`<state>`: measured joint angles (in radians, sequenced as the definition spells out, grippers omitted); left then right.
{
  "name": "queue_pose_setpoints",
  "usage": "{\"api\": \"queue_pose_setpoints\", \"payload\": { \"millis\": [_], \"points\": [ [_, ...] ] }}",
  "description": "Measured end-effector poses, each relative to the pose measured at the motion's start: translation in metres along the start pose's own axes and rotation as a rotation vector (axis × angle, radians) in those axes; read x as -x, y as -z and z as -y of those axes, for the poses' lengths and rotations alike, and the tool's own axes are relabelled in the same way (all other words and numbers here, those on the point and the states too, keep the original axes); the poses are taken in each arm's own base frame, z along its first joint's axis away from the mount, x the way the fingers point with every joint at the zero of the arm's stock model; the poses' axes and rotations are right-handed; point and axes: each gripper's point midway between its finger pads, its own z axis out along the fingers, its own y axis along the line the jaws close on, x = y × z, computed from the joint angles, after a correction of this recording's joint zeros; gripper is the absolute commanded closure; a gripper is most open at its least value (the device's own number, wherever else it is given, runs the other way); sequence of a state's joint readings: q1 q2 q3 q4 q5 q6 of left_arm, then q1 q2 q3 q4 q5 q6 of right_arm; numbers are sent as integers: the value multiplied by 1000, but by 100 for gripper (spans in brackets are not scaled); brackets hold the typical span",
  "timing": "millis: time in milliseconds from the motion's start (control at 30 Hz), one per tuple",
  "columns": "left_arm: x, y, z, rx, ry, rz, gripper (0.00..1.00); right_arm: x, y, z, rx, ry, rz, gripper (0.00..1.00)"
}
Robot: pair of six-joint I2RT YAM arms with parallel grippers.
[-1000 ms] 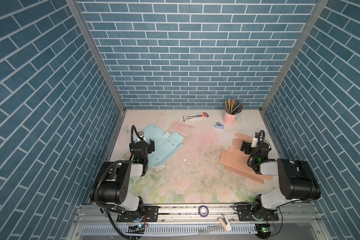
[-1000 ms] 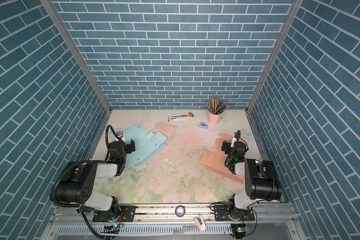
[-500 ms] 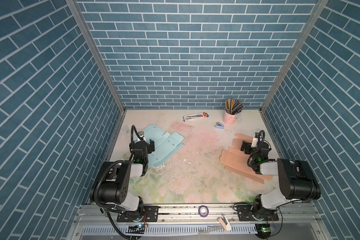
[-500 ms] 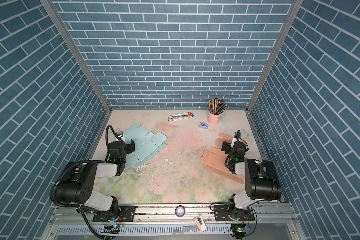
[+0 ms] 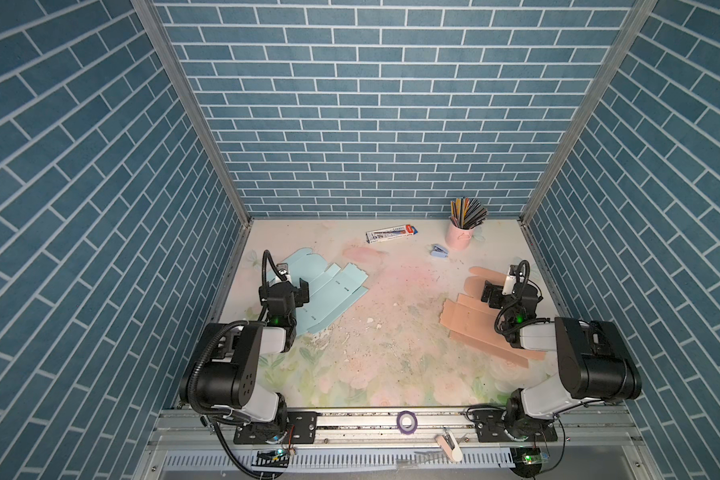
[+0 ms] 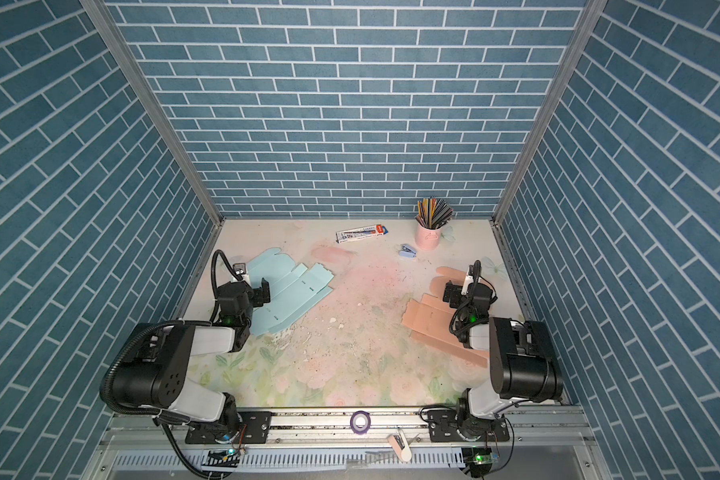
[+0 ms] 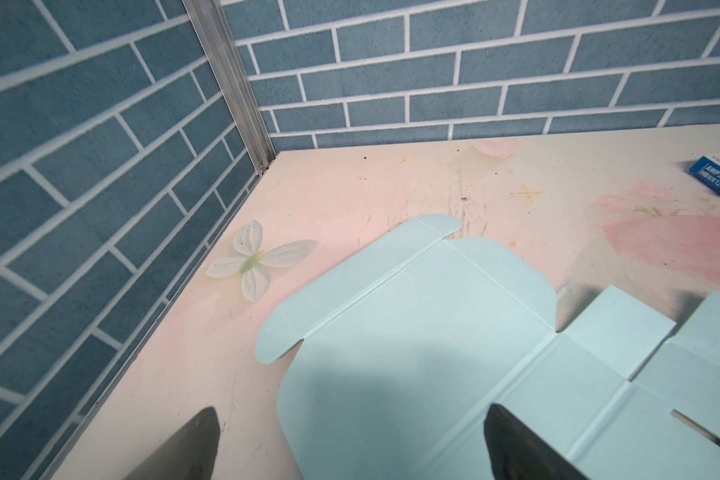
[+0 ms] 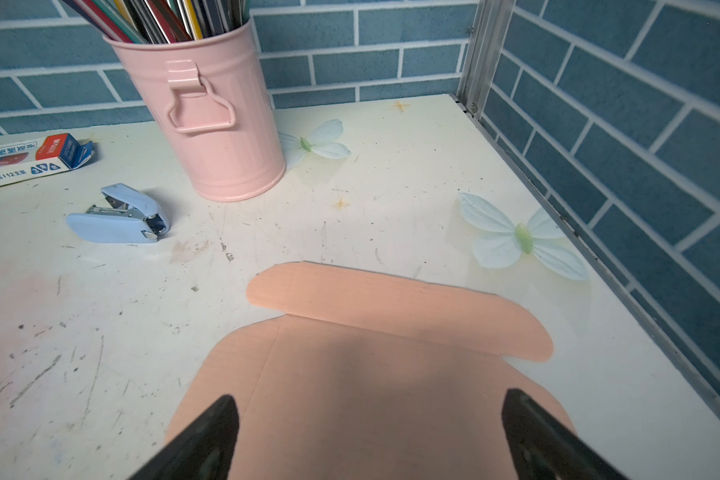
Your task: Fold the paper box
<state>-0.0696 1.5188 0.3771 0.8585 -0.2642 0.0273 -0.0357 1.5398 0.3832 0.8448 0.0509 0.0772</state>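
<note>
No change vs. a sec ago: both arms sit idle and nothing on the desk (image 5: 391, 357) has moved.

Left jaws are fully open and empty. One tip is over the blue box blank (image 5: 329, 291), the other over bare desk beside it. Can't tell if either tip touches.

Right jaws are also wide open and empty, w/ both tips over the peach box blank (image 5: 468, 328).

The blue blank lies flat by the left edge, toward the far-left corner. The peach one lies flat by the right edge. All flaps are down, no crease raised.

My read: folding hasn't begun, approx. zero progress. Each arm is lined up on its own sheet, and I can't tell which goes first.

Pencil cup (image 5: 458, 235), stapler (image 5: 439, 249) and pencil carton (image 5: 391, 233) sit along the far edge, apart from both blanks.
</note>
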Motion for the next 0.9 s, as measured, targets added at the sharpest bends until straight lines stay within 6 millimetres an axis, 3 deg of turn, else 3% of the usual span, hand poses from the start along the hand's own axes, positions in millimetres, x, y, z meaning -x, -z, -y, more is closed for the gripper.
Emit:
{"api": "queue_pose_setpoints", "payload": {
  "millis": [900],
  "points": [
    [0,0,0,0,0,0,1,0,0,0,0,0,0,1]
  ]
}}
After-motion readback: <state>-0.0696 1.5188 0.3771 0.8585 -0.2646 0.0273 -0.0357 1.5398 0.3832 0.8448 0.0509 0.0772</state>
